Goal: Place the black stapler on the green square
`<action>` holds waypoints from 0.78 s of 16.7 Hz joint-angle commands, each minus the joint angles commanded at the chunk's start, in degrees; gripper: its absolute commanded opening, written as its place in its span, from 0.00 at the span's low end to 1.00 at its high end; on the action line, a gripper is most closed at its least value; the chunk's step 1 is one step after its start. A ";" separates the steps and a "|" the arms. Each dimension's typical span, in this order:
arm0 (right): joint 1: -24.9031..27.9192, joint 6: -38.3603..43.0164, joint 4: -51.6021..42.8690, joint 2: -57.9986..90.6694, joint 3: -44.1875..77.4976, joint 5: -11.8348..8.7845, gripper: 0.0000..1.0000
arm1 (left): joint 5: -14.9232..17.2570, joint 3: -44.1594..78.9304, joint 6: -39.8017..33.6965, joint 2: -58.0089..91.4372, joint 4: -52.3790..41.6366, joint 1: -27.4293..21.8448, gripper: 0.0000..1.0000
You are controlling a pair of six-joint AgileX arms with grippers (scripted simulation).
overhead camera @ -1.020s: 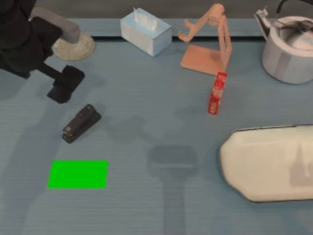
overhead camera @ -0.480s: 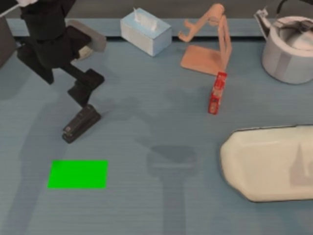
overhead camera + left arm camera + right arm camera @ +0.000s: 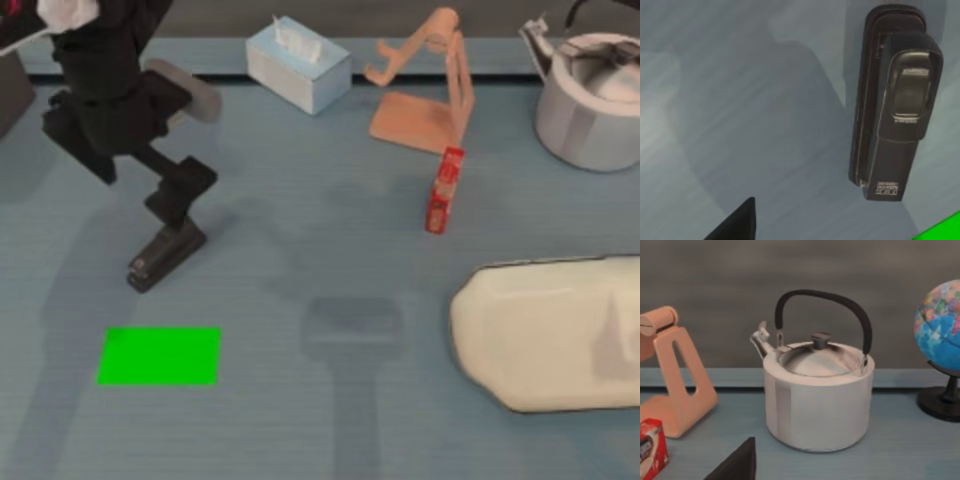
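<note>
The black stapler (image 3: 165,255) lies on the blue-grey table at the left, slanted, with nothing holding it. Below it, closer to the front edge, lies the green square (image 3: 158,355), flat and bare. My left gripper (image 3: 180,198) hangs over the stapler's far end, open. In the left wrist view the stapler (image 3: 895,110) lies off to one side, one dark finger (image 3: 737,225) shows at the edge, and a corner of the green square (image 3: 945,230) peeks in. My right arm (image 3: 550,330) is parked at the right, and one of its fingers (image 3: 737,465) shows, apart from everything.
A tissue box (image 3: 298,63), a peach phone stand (image 3: 425,95) and a metal kettle (image 3: 590,95) line the back. A small red box (image 3: 444,188) stands mid-table. A globe (image 3: 940,340) stands beside the kettle (image 3: 817,395).
My left arm has swung from the back-left corner toward the stapler and come down, so its gripper now sits over the stapler's far end. The stapler and right arm have not moved.
</note>
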 joint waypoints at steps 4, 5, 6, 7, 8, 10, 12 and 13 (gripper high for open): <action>0.00 0.00 0.00 0.00 0.00 0.00 1.00 | 0.02 -7.31 0.03 2.60 10.72 0.03 1.00; 0.00 0.00 0.00 0.00 0.00 0.00 1.00 | 0.03 -8.94 0.05 3.23 12.94 0.02 1.00; 0.00 0.00 0.00 0.00 0.00 0.00 1.00 | 0.03 -10.25 0.06 3.74 14.55 0.03 1.00; 0.00 0.00 0.00 0.00 0.00 0.00 1.00 | 0.04 -11.11 0.08 4.09 15.56 0.03 1.00; 0.00 0.00 0.00 0.00 0.00 0.00 1.00 | 0.04 -11.48 0.08 4.23 15.97 0.03 1.00; 0.00 0.00 0.00 0.00 0.00 0.00 1.00 | 0.04 -11.48 0.08 4.23 15.97 0.03 1.00; 0.00 0.00 0.00 0.00 0.00 0.00 1.00 | 0.04 -11.48 0.08 4.23 15.97 0.03 0.92; 0.00 0.00 0.00 0.00 0.00 0.00 1.00 | 0.04 -11.48 0.08 4.23 15.97 0.03 0.85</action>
